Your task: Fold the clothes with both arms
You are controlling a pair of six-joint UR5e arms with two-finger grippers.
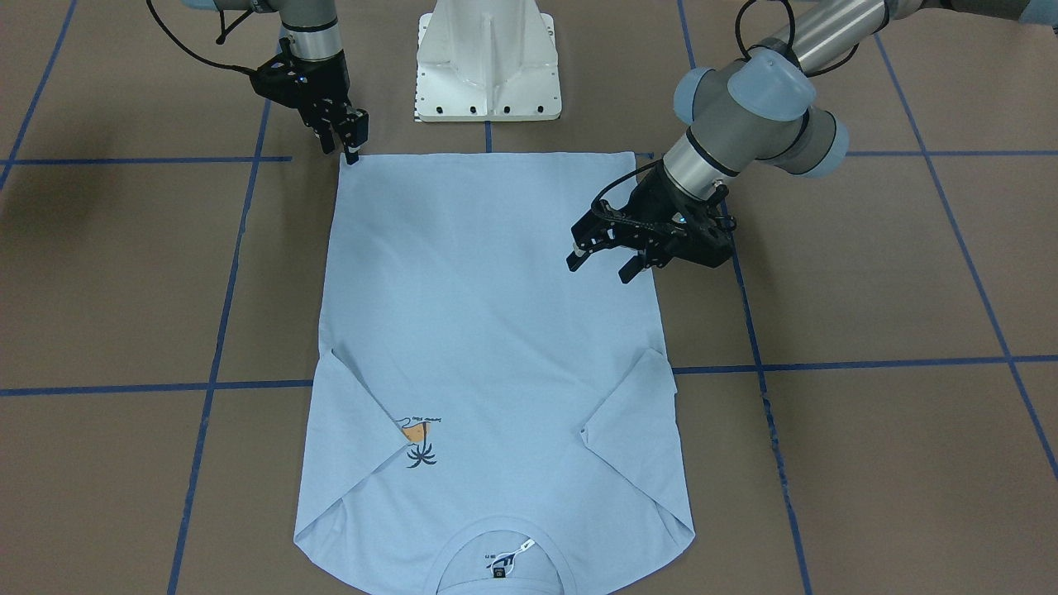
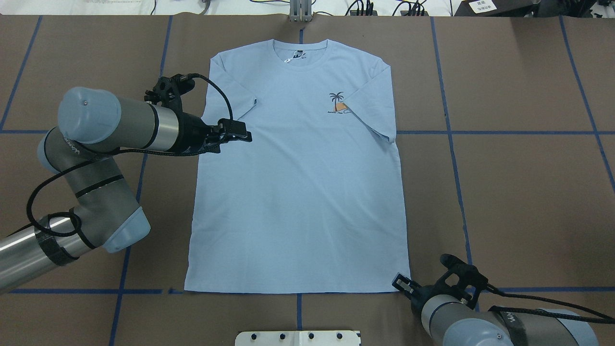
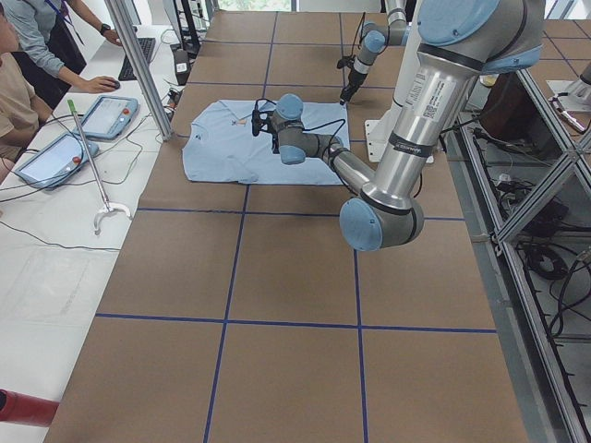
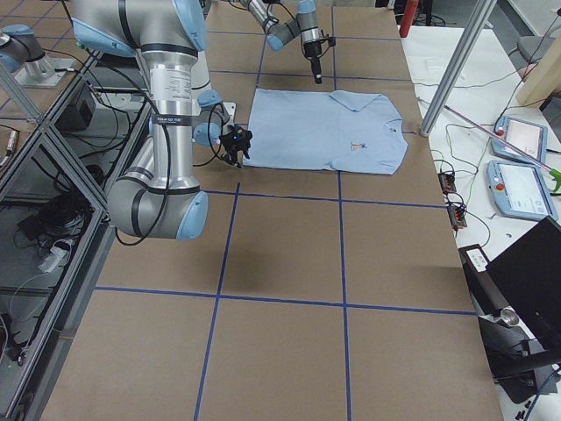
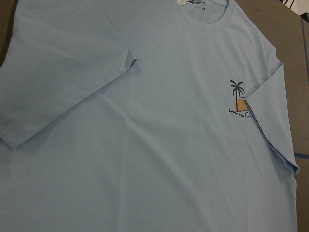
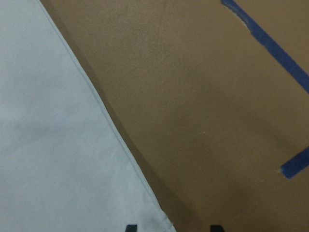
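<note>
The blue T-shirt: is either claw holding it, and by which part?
Nothing seems held. The left gripper hovers open over a side edge of the T-shirt; the right gripper is at a bottom hem corner, jaws apart, not closed on it.

Overhead opposite front (shared T-shirt (image 2: 298, 192)), wrists close

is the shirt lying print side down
No, the palm print shows on the upward face of the shirt, near the collar.
</note>
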